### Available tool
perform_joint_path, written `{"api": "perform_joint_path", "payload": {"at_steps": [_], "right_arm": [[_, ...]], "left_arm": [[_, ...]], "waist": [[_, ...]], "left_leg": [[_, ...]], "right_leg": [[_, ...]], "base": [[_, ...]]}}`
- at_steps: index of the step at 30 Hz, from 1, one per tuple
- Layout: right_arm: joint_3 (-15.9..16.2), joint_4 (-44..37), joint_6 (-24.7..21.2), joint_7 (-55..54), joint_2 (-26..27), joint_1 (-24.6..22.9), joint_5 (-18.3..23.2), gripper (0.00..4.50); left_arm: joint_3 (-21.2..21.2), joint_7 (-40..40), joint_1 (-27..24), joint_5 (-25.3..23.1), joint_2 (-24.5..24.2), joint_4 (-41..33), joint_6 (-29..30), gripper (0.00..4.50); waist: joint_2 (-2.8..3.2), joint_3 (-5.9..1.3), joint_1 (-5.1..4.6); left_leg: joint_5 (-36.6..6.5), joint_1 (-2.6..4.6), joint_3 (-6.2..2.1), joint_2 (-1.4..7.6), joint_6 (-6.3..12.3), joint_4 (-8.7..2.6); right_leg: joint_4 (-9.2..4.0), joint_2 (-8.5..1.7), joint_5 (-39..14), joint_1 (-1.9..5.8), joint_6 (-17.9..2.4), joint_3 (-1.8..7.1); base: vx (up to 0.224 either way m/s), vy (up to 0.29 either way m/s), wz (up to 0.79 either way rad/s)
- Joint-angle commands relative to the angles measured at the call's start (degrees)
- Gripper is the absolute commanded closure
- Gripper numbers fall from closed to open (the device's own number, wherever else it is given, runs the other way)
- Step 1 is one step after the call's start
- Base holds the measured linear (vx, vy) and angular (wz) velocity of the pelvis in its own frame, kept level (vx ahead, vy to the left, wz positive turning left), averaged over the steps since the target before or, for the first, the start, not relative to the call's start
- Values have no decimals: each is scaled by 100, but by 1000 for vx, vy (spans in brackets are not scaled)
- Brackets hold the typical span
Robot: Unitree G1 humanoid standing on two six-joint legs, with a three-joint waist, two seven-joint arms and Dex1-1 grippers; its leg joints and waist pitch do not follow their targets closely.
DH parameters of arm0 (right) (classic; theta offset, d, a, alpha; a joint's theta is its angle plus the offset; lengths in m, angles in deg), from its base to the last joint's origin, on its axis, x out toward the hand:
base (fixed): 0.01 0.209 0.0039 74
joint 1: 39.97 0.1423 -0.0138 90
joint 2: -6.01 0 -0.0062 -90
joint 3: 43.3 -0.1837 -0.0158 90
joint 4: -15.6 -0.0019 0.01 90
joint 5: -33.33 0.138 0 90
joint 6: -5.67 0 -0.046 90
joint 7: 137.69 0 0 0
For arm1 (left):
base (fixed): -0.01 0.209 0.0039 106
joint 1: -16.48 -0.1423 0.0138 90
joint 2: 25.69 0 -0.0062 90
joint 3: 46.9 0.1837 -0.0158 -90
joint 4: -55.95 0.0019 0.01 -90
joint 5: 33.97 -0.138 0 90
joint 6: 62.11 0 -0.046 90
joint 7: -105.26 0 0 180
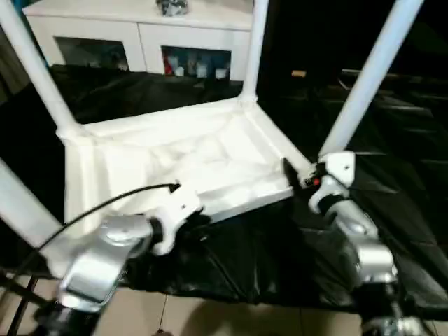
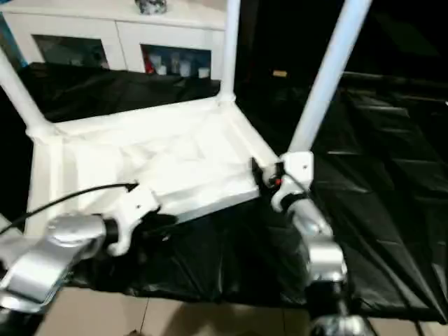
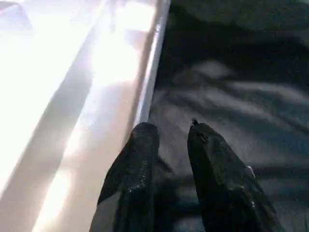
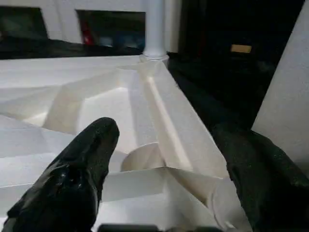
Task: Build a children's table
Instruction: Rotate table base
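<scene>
- Black plastic sheeting (image 1: 392,175), creased and glossy, covers the floor under the work; pale floor tiles (image 1: 210,315) show at 6 o'clock in the head views.
- At 12 o'clock a white cabinet (image 1: 140,31) with glass doors stands behind; its contents are too blurred to name.
- The children's table (image 1: 189,164) lies upside down on the sheeting, ribbed underside facing up, its long axis running from 9 to 3 o'clock.
- Legs (image 1: 371,77) stand upward from the corner sockets; all are cut off by the picture's top or left edge, so their ends cannot be seen.
- The right gripper (image 4: 164,164) is at the table's near right corner, fingers (image 4: 72,179) spread wide, one over the underside and the other beside that corner's leg; whether either touches it is unclear.
- The left gripper (image 3: 169,145) sits at the table's near edge, fingers (image 3: 133,169) slightly apart with nothing between them, just beside the rim.
</scene>
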Motion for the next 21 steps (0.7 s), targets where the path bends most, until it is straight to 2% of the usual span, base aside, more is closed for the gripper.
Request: {"api": "perform_joint_path", "payload": {"at_steps": [1, 4, 5, 6, 10, 11, 13, 15, 18, 19, 20, 21], "right_arm": [[-482, 209, 205, -215, -243, 124, -13, 73], [-586, 468, 286, -251, -402, 204, -44, 73], [-622, 581, 358, -292, -453, 217, -79, 73], [-658, 577, 352, -289, -466, 186, -58, 73], [-662, 495, 413, -311, -495, 6, -99, 73], [-618, 465, 454, -303, -503, -36, -112, 73], [-517, 356, 476, -277, -515, -133, -159, 73], [-447, 216, 511, -191, -483, -237, -162, 73], [-253, -318, 443, 133, -372, -573, -41, 73], [-192, -444, 415, 232, -370, -648, -9, 73], [-128, -563, 393, 350, -374, -719, 24, 73], [7, -858, 348, 530, -382, -920, 53, 73]], "left_arm": [[-299, -474, 56, 13, 143, 230, -197, 317], [-299, -614, 20, -5, 170, 500, -521, 317], [-234, -685, 18, -122, 93, 601, -610, 317], [-231, -780, 9, -205, 59, 716, -751, 317], [-287, -995, -57, -367, -5, 961, -1211, 317], [-399, -1132, -61, -344, 68, 980, -1283, 317], [-606, -1351, -67, -265, 204, 1001, -1512, 317], [-773, -1478, -134, -124, 323, 982, -1812, 317], [-1224, -1743, -532, 336, 711, 636, -2163, 317], [-1299, -1831, -613, 372, 764, 586, -2254, 317], [-1352, -1957, -687, 399, 796, 580, -2403, 289], [-1619, -2420, -899, 381, 927, 653, -2838, 284]], "waist": [[79, -347, -7], [61, -362, 28], [91, -361, 36], [74, -355, 29], [86, -349, 32], [138, -354, 36], [131, -344, 24], [174, -336, 21], [132, -331, -13], [190, -335, 0], [159, -324, -28], [169, -327, -44]], "left_leg": [[-1300, 48, 14, 41, -28, -347], [-1217, 27, 21, 41, 59, -324], [-1179, 22, 11, 43, 76, -325], [-1236, 13, 11, 38, 90, -327], [-1363, 25, 4, 48, 64, -333], [-1392, 31, -12, 56, 28, -342], [-1581, 38, -13, 62, -12, -344], [-1691, 26, -27, 56, -18, -350], [-1724, -29, -31, 64, 49, -357], [-1731, -18, -40, 63, 60, -352], [-1784, -30, -32, 64, 105, -358], [-1798, -45, -36, 56, 142, -352]], "right_leg": [[-332, -130, -845, 246, -988, 186], [-326, -125, -688, 259, -1044, 176], [-323, -128, -658, 261, -1038, 167], [-335, -124, -751, 267, -1012, 159], [-363, -137, -1041, 253, -916, 158], [-353, -142, -1058, 254, -912, 155], [-371, -127, -1046, 242, -956, 147], [-386, -136, -1171, 247, -942, 141], [-410, -155, -1308, 277, -889, 145], [-402, -151, -1302, 269, -891, 143], [-427, -136, -1375, 254, -867, 138], [-437, -129, -1432, 267, -821, 134]], "base": [[0, 0, 0], [0, 0, 0], [0, 0, 0], [0, 0, 0], [0, 0, 0], [0, 0, 0], [0, 0, 0], [0, 0, 0], [0, 0, 0], [0, 0, 0], [0, 0, 0], [0, 0, 0]]}}
